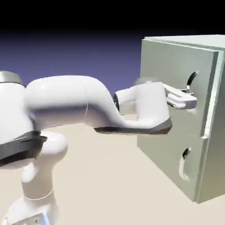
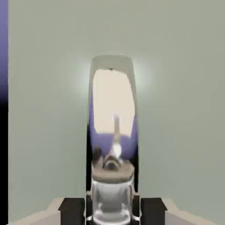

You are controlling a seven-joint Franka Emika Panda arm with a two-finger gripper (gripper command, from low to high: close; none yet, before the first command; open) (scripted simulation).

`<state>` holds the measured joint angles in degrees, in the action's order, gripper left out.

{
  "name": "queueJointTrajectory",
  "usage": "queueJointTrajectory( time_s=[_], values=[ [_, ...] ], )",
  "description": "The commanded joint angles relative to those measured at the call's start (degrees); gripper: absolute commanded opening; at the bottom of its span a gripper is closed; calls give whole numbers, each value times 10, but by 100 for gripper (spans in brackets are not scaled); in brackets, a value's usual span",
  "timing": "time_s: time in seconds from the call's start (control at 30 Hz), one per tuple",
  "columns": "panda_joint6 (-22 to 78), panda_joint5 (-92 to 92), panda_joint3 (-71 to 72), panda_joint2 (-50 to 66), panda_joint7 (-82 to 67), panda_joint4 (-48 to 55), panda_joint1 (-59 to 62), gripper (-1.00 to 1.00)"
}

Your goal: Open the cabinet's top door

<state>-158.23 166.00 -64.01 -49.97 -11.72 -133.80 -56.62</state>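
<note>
Pale grey-green panelling is forming the top door (image 1: pixel 169 66) of the cabinet (image 1: pixel 215 171), and its curved silver handle (image 1: pixel 192 80) is serving as the landmark here. Around that handle the gripper (image 1: pixel 190 99) is clenching, its fingers gripping from both sides. Behind the handle the top door is standing upright, and along the door edge to the handle's right, in the exterior view, a bright white strip (image 1: pixel 211 107) is showing between the panel and the cabinet's side. Below the handle, the lower door (image 1: pixel 167 149) is carrying a smaller silver handle (image 1: pixel 185 154). Left of the landmark, the white arm (image 1: pixel 66 96) is reaching across, and far below and left its base (image 1: pixel 33 211) is bearing a light-coloured panel (image 1: pixel 40 219) with small markings, too small to be read.

Only the hand view is showing the silver handle face-on, running up from between the dark pads (image 2: pixel 72 211), and its polished face is mirroring cream, blue-violet and a greyish shape. Dark slits are bordering its lower part there. Beyond the door's edge, left of the handle, blue-violet backdrop (image 2: pixel 3 48) is fading to black. Only the exterior view is showing the lower door, the arm and the cabinet's side.
</note>
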Motion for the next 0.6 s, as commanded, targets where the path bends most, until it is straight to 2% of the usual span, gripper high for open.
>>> queueJointTrajectory(
  time_s=[0.0,0.23,0.57],
  values=[
    [4,0,16,10,15,-11,21,-100],
    [20,-10,139,63,107,-71,166,-100],
    [102,-232,340,-38,-13,-238,360,-100]
  ],
)
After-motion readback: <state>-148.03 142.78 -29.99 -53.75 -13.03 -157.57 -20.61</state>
